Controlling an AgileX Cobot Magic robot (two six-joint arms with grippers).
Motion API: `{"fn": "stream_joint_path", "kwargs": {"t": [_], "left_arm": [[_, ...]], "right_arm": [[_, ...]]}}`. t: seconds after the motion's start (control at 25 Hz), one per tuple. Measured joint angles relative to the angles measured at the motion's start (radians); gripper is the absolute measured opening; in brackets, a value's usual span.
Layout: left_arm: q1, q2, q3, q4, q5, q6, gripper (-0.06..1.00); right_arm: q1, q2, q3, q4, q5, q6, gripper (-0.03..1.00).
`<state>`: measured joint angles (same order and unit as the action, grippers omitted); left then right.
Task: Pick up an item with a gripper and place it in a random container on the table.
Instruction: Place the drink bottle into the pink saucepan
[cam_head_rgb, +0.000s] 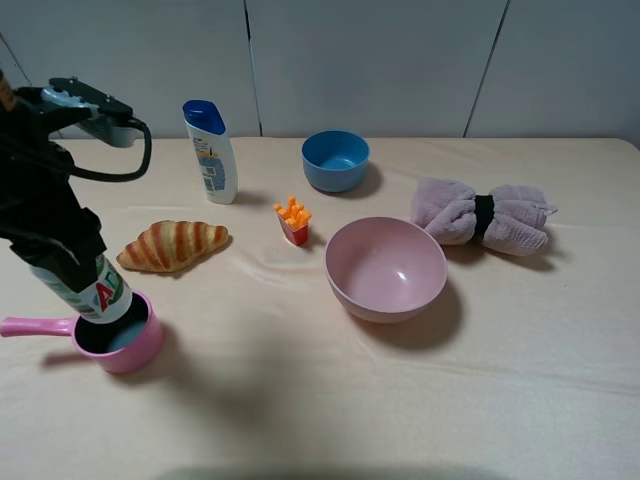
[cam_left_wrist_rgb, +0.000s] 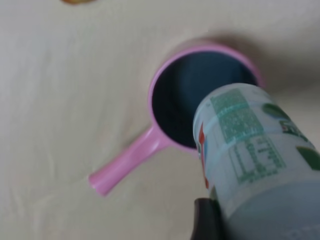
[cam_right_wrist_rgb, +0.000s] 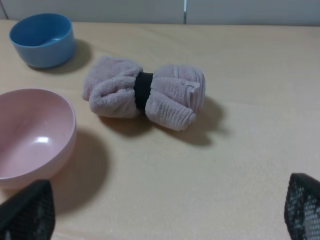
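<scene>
Fingers (cam_left_wrist_rgb: 204, 222) of left gripper (cam_head_rgb: 60, 258) clamped on small white plastic drink bottle (cam_head_rgb: 98, 296).
Hangs nearly upright, base at mouth of small pink long-handled saucepan (cam_head_rgb: 146, 344) directly beneath; likely needs only straight lowering.

The pan's (cam_head_rgb: 135, 352) mouth lay open right under the bottle (cam_head_rgb: 98, 293) in my left hand (cam_head_rgb: 58, 258). The croissant (cam_head_rgb: 173, 245) crowded just behind it, and the shampoo (cam_head_rgb: 212, 152) stood farther back. Between the pan and the big pink bowl (cam_head_rgb: 398, 308) the bench (cam_head_rgb: 300, 410) gave me bare passage, as did its whole front strip. Ahead of my right hand (cam_right_wrist_rgb: 167, 212) sat that bowl and the rolled towel (cam_right_wrist_rgb: 172, 95), a gap between them.
</scene>
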<state>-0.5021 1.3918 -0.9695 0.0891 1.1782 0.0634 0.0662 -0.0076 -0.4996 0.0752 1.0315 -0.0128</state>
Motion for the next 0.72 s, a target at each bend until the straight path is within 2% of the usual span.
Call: {"fn": "stream_joint_path", "kwargs": {"t": [0.28,0.72], "left_arm": [[0.005,0.0,0.071,0.003,0.0,-0.001,0.53],[0.005,0.0,0.078,0.042,-0.054,-0.001,0.53]], "right_arm": [[0.0,0.0,0.0,0.0,0.0,0.0,0.69],[0.0,0.0,0.0,0.0,0.0,0.0,0.69]]}}
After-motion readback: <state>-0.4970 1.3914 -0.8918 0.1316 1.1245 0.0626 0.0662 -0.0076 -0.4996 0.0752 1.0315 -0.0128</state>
